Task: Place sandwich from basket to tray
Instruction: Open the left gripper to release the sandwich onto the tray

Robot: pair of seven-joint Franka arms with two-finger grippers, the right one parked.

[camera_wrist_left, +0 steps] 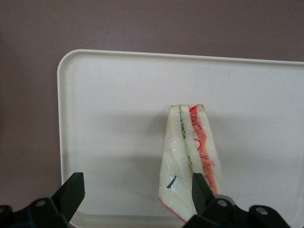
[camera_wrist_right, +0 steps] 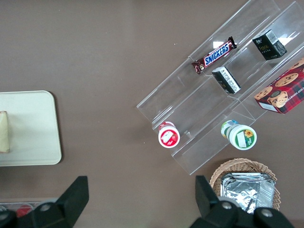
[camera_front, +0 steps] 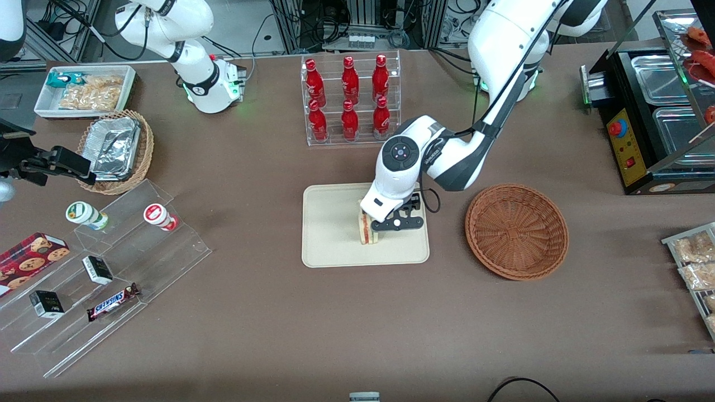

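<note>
The sandwich point(camera_front: 367, 230) stands on edge on the cream tray point(camera_front: 335, 245), its red and green filling layers showing. The left arm's gripper point(camera_front: 384, 216) hangs just above it, over the tray's middle. In the left wrist view the gripper point(camera_wrist_left: 137, 186) is open. One black fingertip point(camera_wrist_left: 198, 186) overlaps the sandwich point(camera_wrist_left: 187, 152), and the other fingertip point(camera_wrist_left: 73, 187) stands well apart over bare tray point(camera_wrist_left: 118, 118). The reddish-brown basket point(camera_front: 516, 230) sits beside the tray toward the working arm's end and holds nothing. The right wrist view catches the tray point(camera_wrist_right: 33, 128) and the sandwich's edge point(camera_wrist_right: 4, 132).
A clear rack of red bottles point(camera_front: 351, 100) stands farther from the front camera than the tray. Toward the parked arm's end are stepped acrylic shelves with snacks point(camera_front: 111, 268), a tan basket of foil containers point(camera_front: 117, 151) and a white bin point(camera_front: 84, 89). A black appliance point(camera_front: 653, 117) sits toward the working arm's end.
</note>
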